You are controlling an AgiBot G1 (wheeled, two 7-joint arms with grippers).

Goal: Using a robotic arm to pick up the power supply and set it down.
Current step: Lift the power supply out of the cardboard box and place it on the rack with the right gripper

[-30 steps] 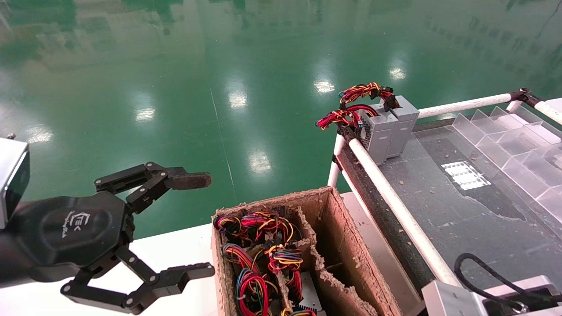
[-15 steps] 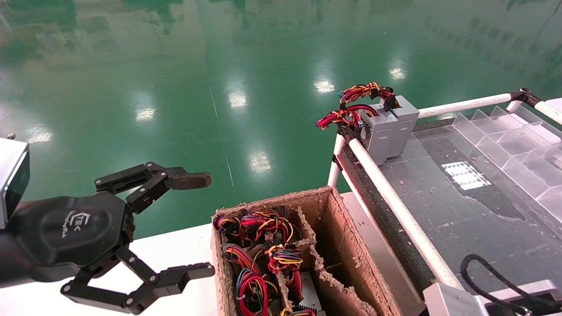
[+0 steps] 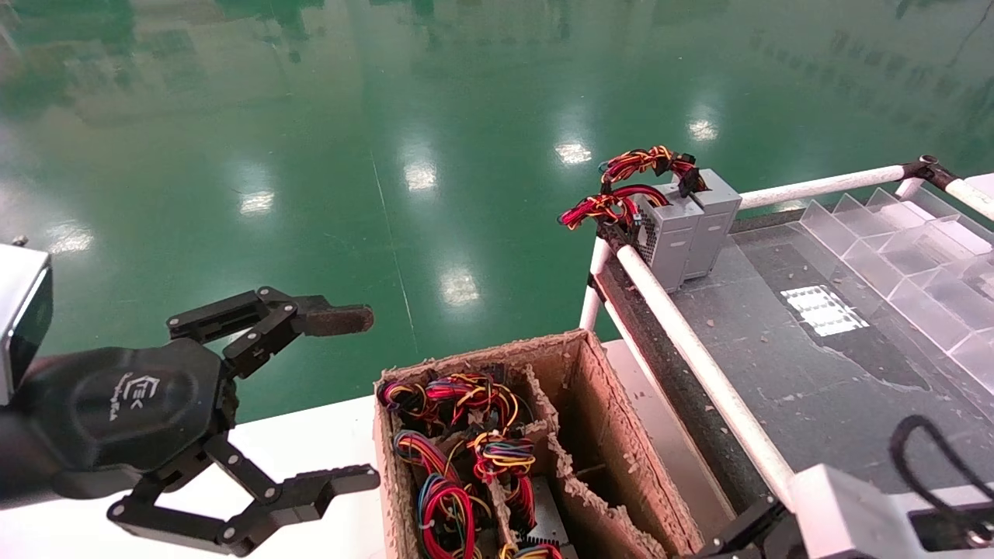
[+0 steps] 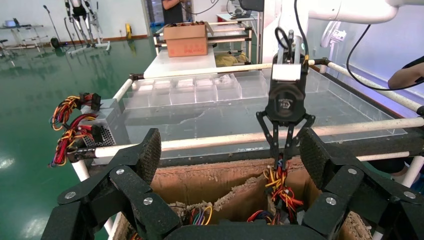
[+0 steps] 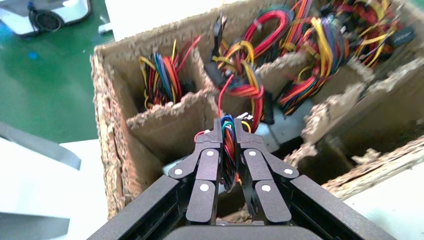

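Observation:
My right gripper (image 5: 228, 125) reaches down into the cardboard box (image 3: 613, 435) and is shut on the coloured wire bundle (image 5: 229, 150) of a power supply, whose grey body (image 5: 286, 127) lies low in a compartment. The left wrist view shows that same right gripper (image 4: 281, 156) clamped on the wires at the box's rim. In the head view only its silver wrist block (image 3: 839, 505) and some black linkage show. My left gripper (image 3: 357, 396) hangs open beside the box's left side, holding nothing. Two more power supplies (image 3: 687, 229) stand upright at the table's far corner.
Torn cardboard dividers (image 5: 170, 117) split the box into compartments full of wire bundles (image 3: 458, 466). A white pipe rail (image 3: 699, 349) edges the dark table, with clear plastic bins (image 3: 908, 248) at the right. Green floor lies beyond.
The right arm's wrist block has shifted right and upward at the lower edge of the head view, and its black linkage now shows. The left arm has not moved.

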